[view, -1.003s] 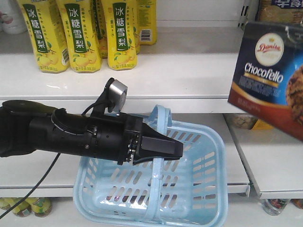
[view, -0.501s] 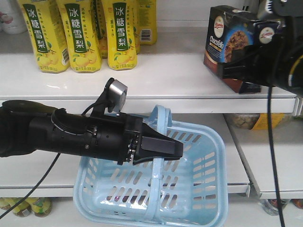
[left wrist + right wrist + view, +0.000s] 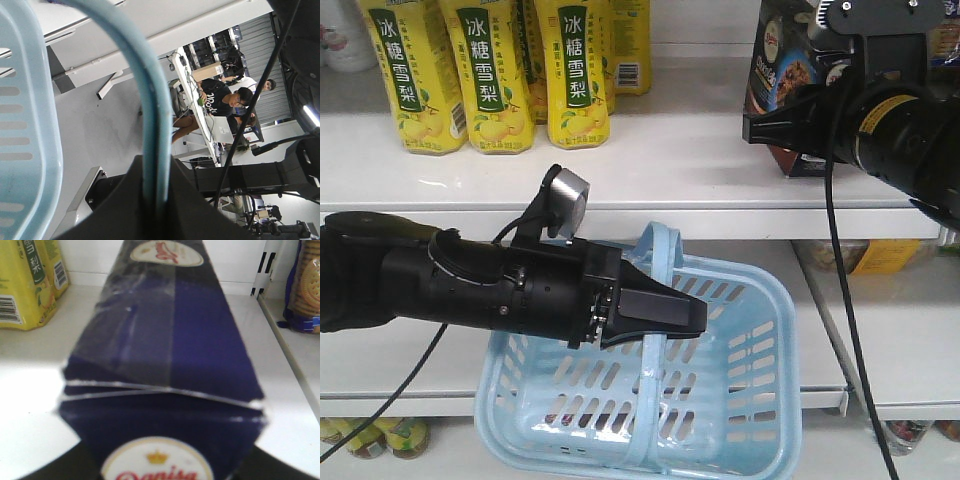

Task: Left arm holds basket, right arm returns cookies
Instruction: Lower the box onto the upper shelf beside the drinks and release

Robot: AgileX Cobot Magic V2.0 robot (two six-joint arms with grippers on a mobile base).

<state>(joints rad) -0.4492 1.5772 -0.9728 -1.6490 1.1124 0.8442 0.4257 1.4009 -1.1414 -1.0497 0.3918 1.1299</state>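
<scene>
The light blue basket [image 3: 720, 400] hangs in front of the lower shelf by its loop handle [image 3: 150, 110]. My left gripper [image 3: 672, 315] is shut on that handle, and the left wrist view shows the pale blue strip pinched between the black jaws of the left gripper [image 3: 156, 200]. At the upper right, my right gripper [image 3: 165, 462] is shut on the dark navy cookies box [image 3: 782, 60]. The cookies [image 3: 170, 335] lie lengthwise over the upper shelf, pointing at the back wall. Whether the box touches the shelf I cannot tell.
Yellow drink bottles [image 3: 485, 75] stand at the left of the white upper shelf [image 3: 670, 170] and show as yellow bottles [image 3: 22, 285] left of the box. A blue bag of round biscuits [image 3: 305, 285] sits beyond a shelf divider on the right. Jars [image 3: 905, 435] stand below.
The right arm has carried the cookies from close to the camera at the right, down and back over the upper shelf. The left arm and basket have not moved.
</scene>
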